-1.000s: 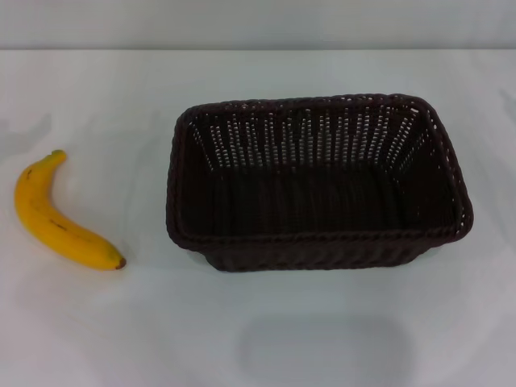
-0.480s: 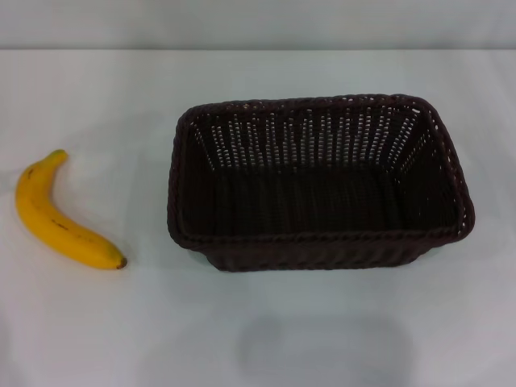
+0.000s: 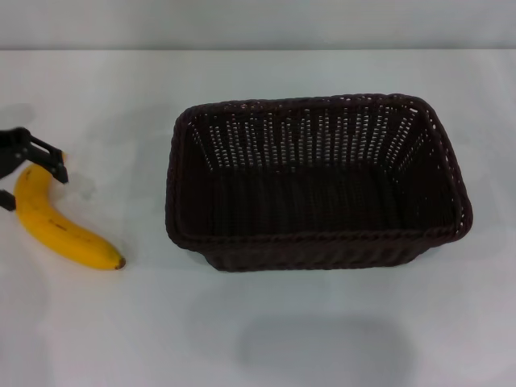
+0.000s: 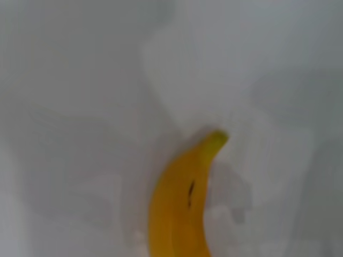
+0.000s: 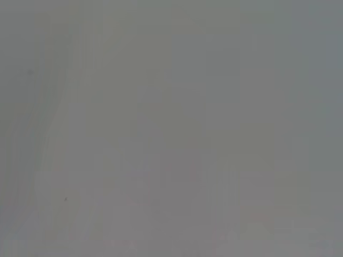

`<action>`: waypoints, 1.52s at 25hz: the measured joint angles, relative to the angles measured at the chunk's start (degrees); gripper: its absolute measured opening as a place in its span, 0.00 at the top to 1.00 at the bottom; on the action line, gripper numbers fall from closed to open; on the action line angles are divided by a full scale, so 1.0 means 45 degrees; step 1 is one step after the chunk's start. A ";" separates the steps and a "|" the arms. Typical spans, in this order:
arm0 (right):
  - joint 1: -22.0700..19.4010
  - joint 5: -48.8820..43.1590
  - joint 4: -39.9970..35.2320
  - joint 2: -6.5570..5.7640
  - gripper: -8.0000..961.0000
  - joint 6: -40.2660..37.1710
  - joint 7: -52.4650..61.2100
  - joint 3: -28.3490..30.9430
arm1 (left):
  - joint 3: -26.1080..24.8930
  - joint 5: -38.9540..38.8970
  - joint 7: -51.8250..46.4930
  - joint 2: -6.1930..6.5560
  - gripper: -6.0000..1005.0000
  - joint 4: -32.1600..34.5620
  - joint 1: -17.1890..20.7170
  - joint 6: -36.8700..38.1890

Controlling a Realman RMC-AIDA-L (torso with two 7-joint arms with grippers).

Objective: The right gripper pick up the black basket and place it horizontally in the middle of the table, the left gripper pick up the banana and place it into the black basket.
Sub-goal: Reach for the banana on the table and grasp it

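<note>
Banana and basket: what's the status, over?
Left gripper at the table's left edge, jaws straddling the banana's stem end, not shut. Right gripper out of view. Black basket sits mid-table, empty. Nothing between banana and basket.

left end effector arrived, over banana stem

A wide, plain white worktop fills nearly the whole scene, smooth and evenly lit, with faint soft shadows on its near side. Beyond the worktop's far edge runs a narrow band of pale grey wall.
</note>
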 joint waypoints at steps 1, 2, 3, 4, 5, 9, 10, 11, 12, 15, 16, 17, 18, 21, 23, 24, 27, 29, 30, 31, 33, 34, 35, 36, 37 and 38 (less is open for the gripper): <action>0.0006 0.0006 0.0015 0.0000 0.51 0.0000 -0.0106 0.0002 | 0.0004 0.0114 -0.0105 -0.0022 0.14 -0.0254 -0.0052 0.0083; 0.0011 0.0009 0.0016 0.0000 0.51 -0.0002 -0.0168 0.0003 | 0.0004 0.0236 -0.0236 -0.0056 0.14 -0.0349 -0.0064 0.0098; 0.0013 0.0018 0.0020 -0.0001 0.51 -0.0002 -0.0263 0.0003 | 0.0005 0.0296 -0.0322 -0.0083 0.14 -0.0411 -0.0072 0.0090; 0.0013 0.0028 0.0022 0.0000 0.51 -0.0002 -0.0332 0.0005 | 0.0004 0.0344 -0.0428 -0.0096 0.14 -0.0462 -0.0087 0.0044; 0.0013 0.0042 0.0024 0.0000 0.51 -0.0003 -0.0405 0.0009 | 0.0004 0.0394 -0.0519 -0.0103 0.14 -0.0508 -0.0105 -0.0042; 0.0011 0.0079 0.0030 0.0000 0.51 -0.0007 -0.0770 0.0020 | 0.0001 0.0675 -0.0816 -0.0137 0.14 -0.0550 -0.0139 -0.0278; 0.0010 0.0080 0.0032 0.0000 0.51 -0.0008 -0.0819 0.0020 | 0.0001 0.0708 -0.0856 -0.0175 0.14 -0.0558 -0.0138 -0.0252; 0.0009 0.0082 0.0034 0.0000 0.51 -0.0009 -0.0886 0.0020 | -0.0001 0.0724 -0.0892 -0.0214 0.14 -0.0568 -0.0130 -0.0187; 0.0008 0.0085 0.0046 0.0000 0.51 -0.0011 -0.0935 0.0021 | -0.0002 0.0742 -0.0930 -0.0258 0.14 -0.0593 -0.0113 -0.0092; 0.0008 0.0088 0.0117 0.0000 0.51 -0.0016 -0.1043 0.0021 | -0.0006 0.0750 -0.1048 -0.0345 0.14 -0.0800 -0.0055 0.0199; 0.0005 0.0089 0.0131 0.0000 0.51 -0.0017 -0.1060 0.0021 | -0.0006 0.0766 -0.1097 -0.0366 0.14 -0.0862 -0.0044 0.0288; 0.0001 0.0091 0.0139 0.0000 0.51 -0.0019 -0.1066 0.0021 | -0.0006 0.0775 -0.1122 -0.0378 0.14 -0.0895 -0.0037 0.0343; -0.0005 0.0092 0.0144 0.0000 0.51 -0.0020 -0.1068 0.0021 | -0.0006 0.0828 -0.1177 -0.0384 0.14 -0.0937 -0.0033 0.0422; -0.0010 0.0097 0.0206 0.0000 0.51 -0.0035 -0.1130 0.0021 | -0.0006 0.1006 -0.1297 -0.0400 0.14 -0.1056 -0.0030 0.0620; -0.0011 0.0101 0.0280 0.0000 0.51 -0.0042 -0.1230 0.0021 | -0.0006 0.1098 -0.1346 -0.0420 0.14 -0.1134 -0.0029 0.0741; -0.0009 0.0102 0.0310 0.0000 0.51 -0.0043 -0.1279 0.0021 | -0.0003 0.1154 -0.1356 -0.0448 0.14 -0.1169 -0.0029 0.0817; 0.0004 0.0105 0.0420 0.0000 0.51 -0.0043 -0.1446 0.0021 | 0.0011 0.1424 -0.1357 -0.0553 0.14 -0.1216 -0.0030 0.1062; 0.0014 0.0105 0.0484 0.0002 0.51 -0.0044 -0.1524 0.0021 | 0.0014 0.1588 -0.1339 -0.0583 0.14 -0.1223 -0.0033 0.1247; 0.0017 0.0104 0.0510 0.0006 0.51 -0.0043 -0.1547 0.0020 | 0.0015 0.1622 -0.1328 -0.0587 0.14 -0.1224 -0.0033 0.1331; 0.0018 0.0105 0.0526 0.0009 0.51 -0.0043 -0.1557 0.0020 | 0.0016 0.1628 -0.1310 -0.0586 0.14 -0.1225 -0.0033 0.1433; 0.0020 0.0104 0.0579 0.0012 0.51 -0.0043 -0.1560 0.0020 | 0.0015 0.1628 -0.1299 -0.0586 0.14 -0.1227 -0.0026 0.1494; 0.0021 0.0105 0.0596 0.0012 0.51 -0.0043 -0.1561 0.0021 | 0.0015 0.1632 -0.1278 -0.0587 0.14 -0.1231 0.0024 0.1635; 0.0029 0.0105 0.0635 0.0015 0.51 -0.0042 -0.1561 0.0020 | 0.0015 0.1635 -0.1262 -0.0587 0.14 -0.1234 0.0066 0.1717; 0.0036 0.0105 0.0645 0.0016 0.51 -0.0042 -0.1561 0.0020 | 0.0015 0.1635 -0.1257 -0.0581 0.14 -0.1234 0.0080 0.1736; 0.0036 0.0105 0.0645 0.0016 0.51 -0.0042 -0.1561 0.0020 | 0.0015 0.1635 -0.1257 -0.0581 0.14 -0.1234 0.0080 0.1736; 0.0053 0.0104 0.0650 0.0017 0.51 -0.0042 -0.1561 0.0021 | 0.0015 0.1635 -0.1254 -0.0573 0.14 -0.1234 0.0092 0.1746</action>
